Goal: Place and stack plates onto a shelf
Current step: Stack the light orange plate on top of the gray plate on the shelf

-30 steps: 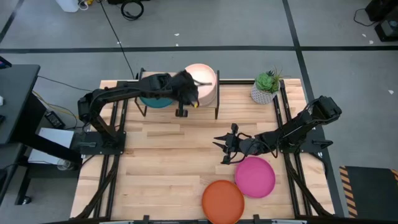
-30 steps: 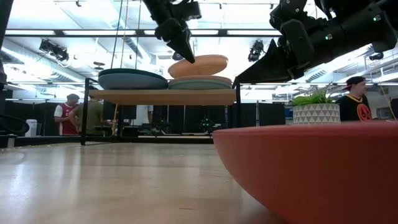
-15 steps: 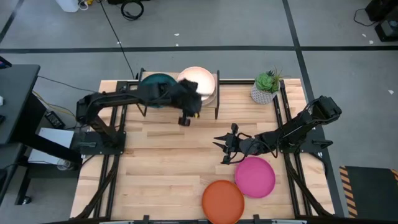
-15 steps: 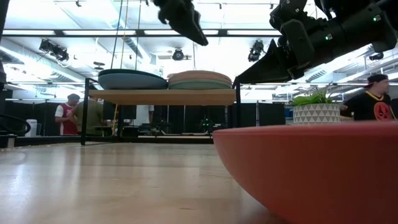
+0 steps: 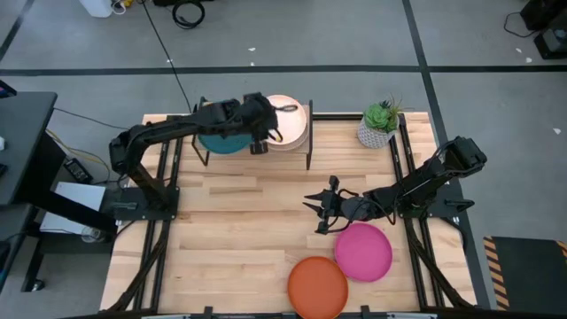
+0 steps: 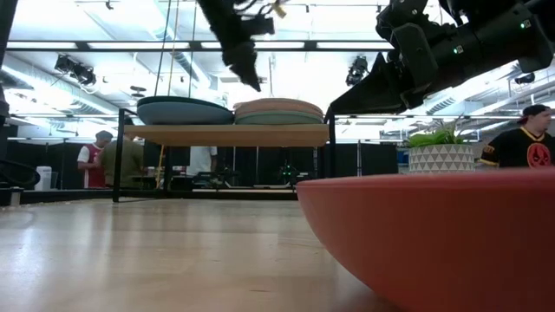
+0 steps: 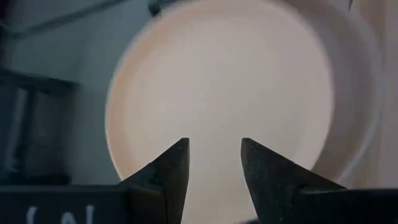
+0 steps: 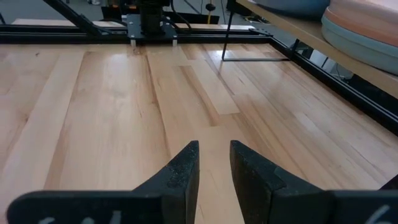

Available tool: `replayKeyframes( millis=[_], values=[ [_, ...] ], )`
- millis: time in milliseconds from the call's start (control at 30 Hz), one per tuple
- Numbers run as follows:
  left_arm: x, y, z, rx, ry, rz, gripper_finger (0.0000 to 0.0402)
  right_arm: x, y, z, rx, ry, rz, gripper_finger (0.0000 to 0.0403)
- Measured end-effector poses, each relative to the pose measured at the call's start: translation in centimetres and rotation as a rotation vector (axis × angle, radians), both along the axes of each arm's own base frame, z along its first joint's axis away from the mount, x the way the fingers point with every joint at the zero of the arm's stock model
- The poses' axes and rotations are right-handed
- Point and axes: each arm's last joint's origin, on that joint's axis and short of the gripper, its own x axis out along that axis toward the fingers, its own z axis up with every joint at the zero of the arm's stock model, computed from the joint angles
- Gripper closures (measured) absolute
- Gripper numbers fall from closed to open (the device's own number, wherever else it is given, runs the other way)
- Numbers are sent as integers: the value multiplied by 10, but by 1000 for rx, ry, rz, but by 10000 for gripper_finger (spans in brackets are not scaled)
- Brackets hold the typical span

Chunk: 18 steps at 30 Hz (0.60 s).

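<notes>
Now that the peach plate [image 5: 288, 124] lies flat on the shelf [image 6: 227, 134] stack instead of tilted, the left gripper [image 5: 258, 138] hovers above it, fingers apart, holding nothing; magenta plate [image 5: 363, 251] and orange plate [image 5: 317, 286] await the parked, empty right gripper [image 5: 321, 211].

We are seeing a grey floor [image 5: 354, 35] crossed by dark lines, a black desk [image 5: 22, 133] sitting at one side, and bright ceiling lights [image 6: 78, 43] glowing above black curtains [image 6: 260, 160].

Peach plate [image 5: 288, 122], dark teal plate [image 5: 219, 142], magenta plate [image 5: 363, 252], orange plate [image 5: 317, 285].
</notes>
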Motion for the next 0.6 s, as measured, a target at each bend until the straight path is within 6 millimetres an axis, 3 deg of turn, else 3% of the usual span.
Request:
replayKeyframes(
  millis=[200,600],
  values=[
    [-2,12,-6,-77,-6,-17,249,0,0,0,-9,3,3,306],
    [16,18,-37,-78,110,-70,249,0,0,0,-10,2,2,306]
  ],
)
